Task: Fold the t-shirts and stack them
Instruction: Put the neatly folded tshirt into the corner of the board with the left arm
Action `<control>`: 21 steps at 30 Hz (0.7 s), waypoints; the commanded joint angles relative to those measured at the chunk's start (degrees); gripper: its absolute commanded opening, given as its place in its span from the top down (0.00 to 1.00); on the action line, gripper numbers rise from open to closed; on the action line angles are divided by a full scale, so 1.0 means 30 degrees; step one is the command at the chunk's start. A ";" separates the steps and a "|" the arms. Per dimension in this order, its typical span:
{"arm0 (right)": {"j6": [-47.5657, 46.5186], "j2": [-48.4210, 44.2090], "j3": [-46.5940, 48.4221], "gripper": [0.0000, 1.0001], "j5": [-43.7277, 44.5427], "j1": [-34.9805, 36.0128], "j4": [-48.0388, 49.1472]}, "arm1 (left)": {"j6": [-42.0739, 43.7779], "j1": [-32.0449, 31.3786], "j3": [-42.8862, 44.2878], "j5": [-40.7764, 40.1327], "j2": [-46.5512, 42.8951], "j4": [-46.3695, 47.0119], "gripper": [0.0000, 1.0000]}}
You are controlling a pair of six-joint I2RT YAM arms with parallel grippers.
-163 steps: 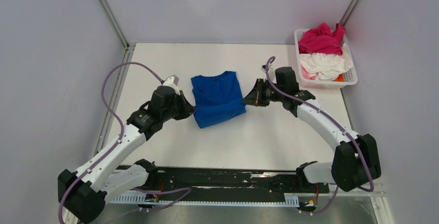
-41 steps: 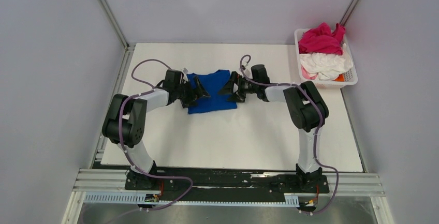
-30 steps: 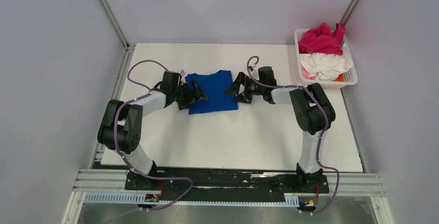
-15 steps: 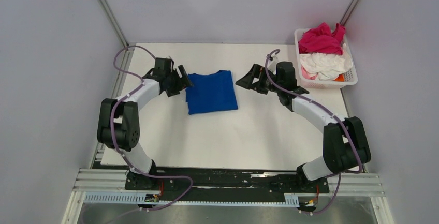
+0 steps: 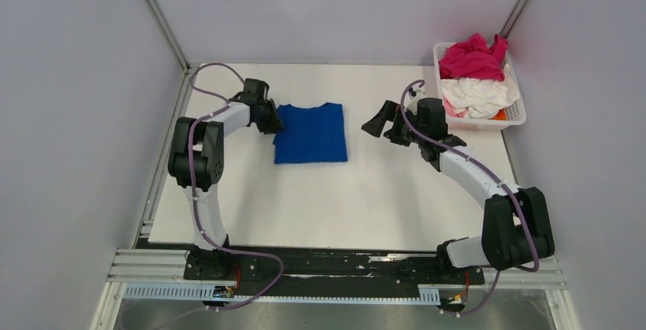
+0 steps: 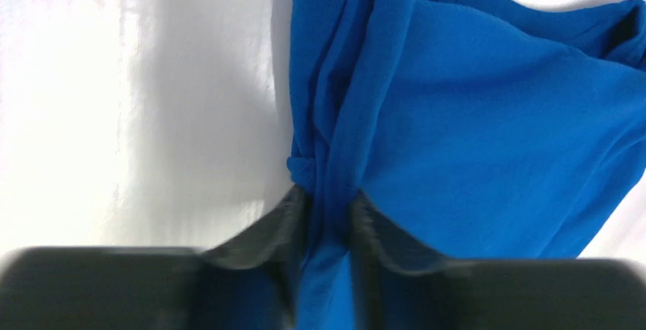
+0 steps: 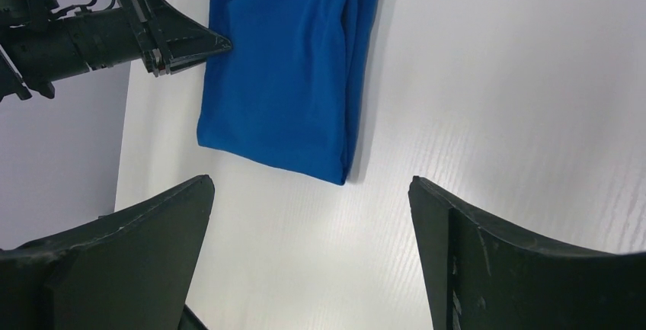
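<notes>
A royal blue t-shirt (image 5: 311,133) lies folded into a rectangle on the white table, left of the middle. My left gripper (image 5: 273,120) is at its left edge. In the left wrist view this gripper (image 6: 329,209) is shut on a raised fold of the blue t-shirt (image 6: 487,116). My right gripper (image 5: 377,124) hangs open to the right of the shirt, apart from it. Its wrist view shows nothing between the right gripper's (image 7: 311,185) spread fingers, with the blue t-shirt (image 7: 289,78) ahead. A magenta t-shirt (image 5: 472,59) and a white t-shirt (image 5: 478,94) are crumpled in the basket.
The white lattice basket (image 5: 487,125) stands at the table's far right corner. Grey walls close in the left, back and right sides. The arm bases and a black rail (image 5: 327,265) run along the near edge.
My left gripper has moved in to the blue shirt's left edge and closed on a fold of it. The right gripper has drawn away to the right and opened.
</notes>
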 commanded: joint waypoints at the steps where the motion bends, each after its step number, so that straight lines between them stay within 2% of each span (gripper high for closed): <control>1: -0.0562 -0.0659 -0.0372 0.00 0.0645 -0.0468 0.0292 | 0.0815 -0.0628 0.1486 -0.0807 0.1776 -0.1187 0.75; 2: -0.0562 -0.0671 -0.0432 0.00 0.0708 -0.0588 0.0295 | 0.0826 -0.0684 0.1654 -0.1074 0.1888 -0.1551 0.81; 3: -0.0543 -0.0691 -0.0479 0.00 0.0829 -0.0665 0.0295 | 0.0731 -0.0726 0.1992 -0.1786 0.2008 -0.1767 0.96; 4: -0.0519 -0.0682 -0.0522 0.00 0.1024 -0.0704 0.0296 | 0.0710 -0.0733 0.2229 -0.2325 0.2018 -0.2318 0.99; 9: -0.0827 -0.0579 -0.0689 0.00 0.2132 -0.0735 0.0301 | 0.1806 -0.0699 0.4878 -0.8436 0.2033 -0.4484 1.00; 13: -0.0541 -0.0906 -0.1181 0.00 0.4764 -0.0731 0.0332 | 0.3477 -0.0112 0.7137 -1.1753 0.2778 -0.4896 1.00; 17: -0.0415 -0.1399 -0.1565 0.00 0.6762 -0.0722 0.0326 | 0.4925 0.1148 0.9824 -1.3305 0.4359 -0.5126 1.00; 21: -0.0623 -0.1461 -0.1649 0.00 0.7418 -0.0715 0.0327 | 0.6770 0.2572 1.2621 -1.3965 0.6099 -0.5123 1.00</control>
